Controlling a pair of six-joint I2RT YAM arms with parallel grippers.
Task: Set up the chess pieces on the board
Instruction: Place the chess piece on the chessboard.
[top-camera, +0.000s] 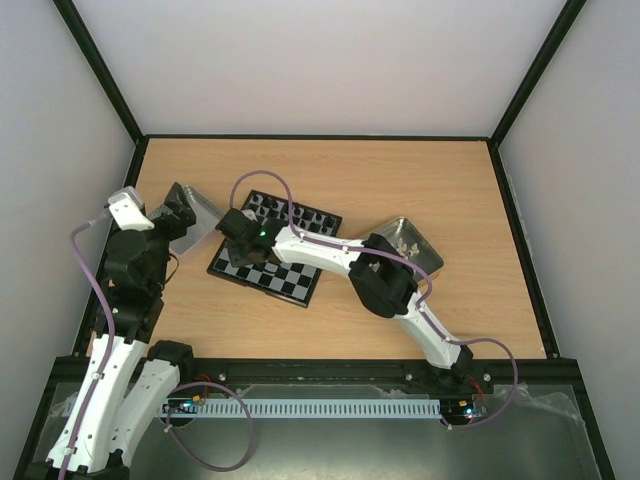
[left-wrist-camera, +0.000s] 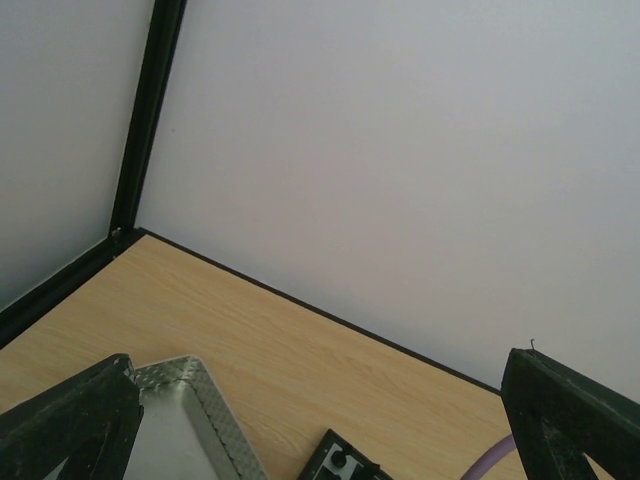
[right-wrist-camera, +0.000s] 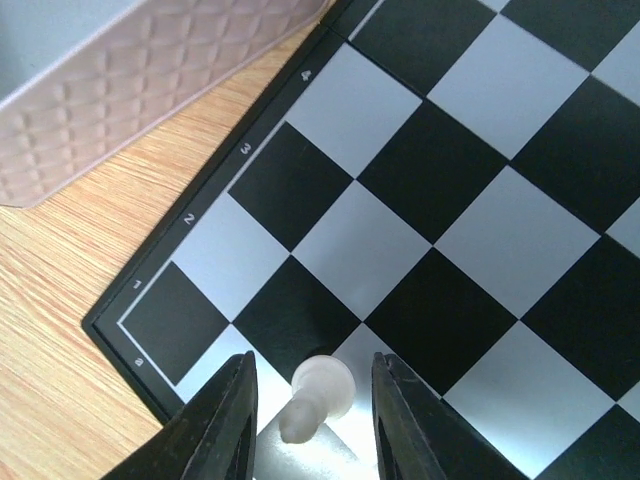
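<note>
**Right tool** (right-wrist-camera: 313, 365): Open. It is lowered over the near-left corner of the board (top-camera: 272, 262). One white pawn (right-wrist-camera: 320, 392) stands between the fingers (right-wrist-camera: 225, 425), with a visible gap on each side. The tool grips nothing.

**Pawn:** It is upright across the border of a dark and a light square in the second row from the edge, close to the corner marked 1 and a.

**Left tool** (left-wrist-camera: 315, 400): Fully spread, with nothing between its fingers. It hangs above the left tray (top-camera: 198, 213), well clear of the board.

**Board:** It lies askew on the tabletop (top-camera: 450, 180), between the two trays. In the right wrist view, the quilted wall of the left tray runs just beside the board's edge; contact cannot be confirmed.

**Black pieces** (top-camera: 290, 212): They are lined up along the far rows of the board. Individual types are too small to tell.

**White pieces** (top-camera: 407, 243): A loose cluster lies in the right tray (top-camera: 428, 262). The count cannot be determined.

**Squares:** Those seen around the pawn in the right wrist view are bare.
</note>
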